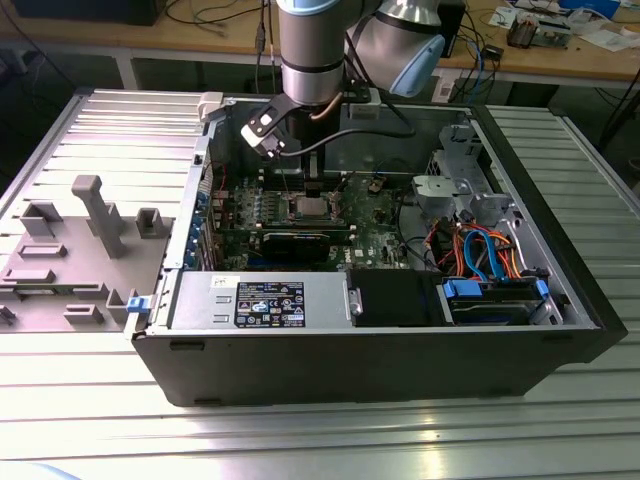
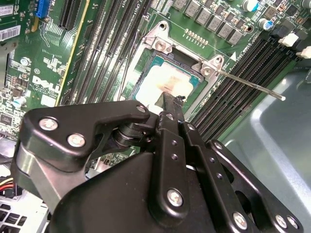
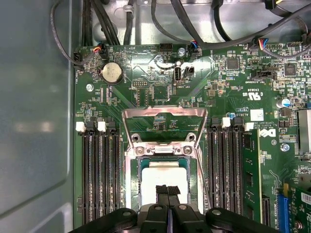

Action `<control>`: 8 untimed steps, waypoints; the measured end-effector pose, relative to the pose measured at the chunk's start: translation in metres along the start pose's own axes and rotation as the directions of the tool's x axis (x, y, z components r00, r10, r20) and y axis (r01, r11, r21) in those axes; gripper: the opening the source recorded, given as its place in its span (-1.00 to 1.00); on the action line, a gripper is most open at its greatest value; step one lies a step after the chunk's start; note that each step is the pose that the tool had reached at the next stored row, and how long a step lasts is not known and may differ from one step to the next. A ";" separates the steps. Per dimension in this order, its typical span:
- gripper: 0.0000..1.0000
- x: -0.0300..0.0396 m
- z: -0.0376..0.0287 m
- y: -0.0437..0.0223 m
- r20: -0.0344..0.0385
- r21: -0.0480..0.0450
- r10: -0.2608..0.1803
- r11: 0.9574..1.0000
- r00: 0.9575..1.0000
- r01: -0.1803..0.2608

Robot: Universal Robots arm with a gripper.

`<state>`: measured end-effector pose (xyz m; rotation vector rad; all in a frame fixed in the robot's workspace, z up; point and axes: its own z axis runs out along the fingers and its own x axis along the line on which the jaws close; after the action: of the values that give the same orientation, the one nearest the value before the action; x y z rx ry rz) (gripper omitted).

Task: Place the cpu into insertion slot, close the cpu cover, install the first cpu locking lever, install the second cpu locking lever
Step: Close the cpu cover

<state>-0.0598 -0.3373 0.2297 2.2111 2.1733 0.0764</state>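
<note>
The cpu (image 3: 163,178), a pale square chip, lies flat in the insertion slot (image 3: 129,167) on the green motherboard; the second wrist view shows the cpu (image 2: 167,81) too. The cpu cover (image 3: 164,115), a thin silver frame, stands tilted open at the slot's far side. A thin locking lever rod (image 2: 250,83) sticks out free beside the slot. My gripper (image 3: 167,190) hangs just over the chip's near edge, its black fingertips (image 2: 170,103) pressed together with nothing between them. In the exterior view the gripper (image 1: 311,192) reaches down into the open computer case above the slot (image 1: 308,208).
Black memory slots (image 3: 97,174) flank the socket on both sides. Cables (image 3: 194,24) run along the case wall beyond the board. A black drive box (image 1: 395,298) and a power supply (image 1: 260,300) fill the case's near side; a grey fixture tray (image 1: 80,250) lies at the exterior view's left.
</note>
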 end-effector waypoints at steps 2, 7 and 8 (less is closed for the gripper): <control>-0.79 0.0000 -0.0004 0.0000 0.000 0.000 0.000 1.000 1.000 0.000; -0.79 0.0000 -0.0019 0.0001 0.000 0.000 0.000 1.000 1.000 0.000; -0.79 0.0000 -0.0022 0.0001 0.000 0.000 0.000 1.000 1.000 0.000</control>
<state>-0.0598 -0.3373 0.2319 2.2111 2.1733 0.0765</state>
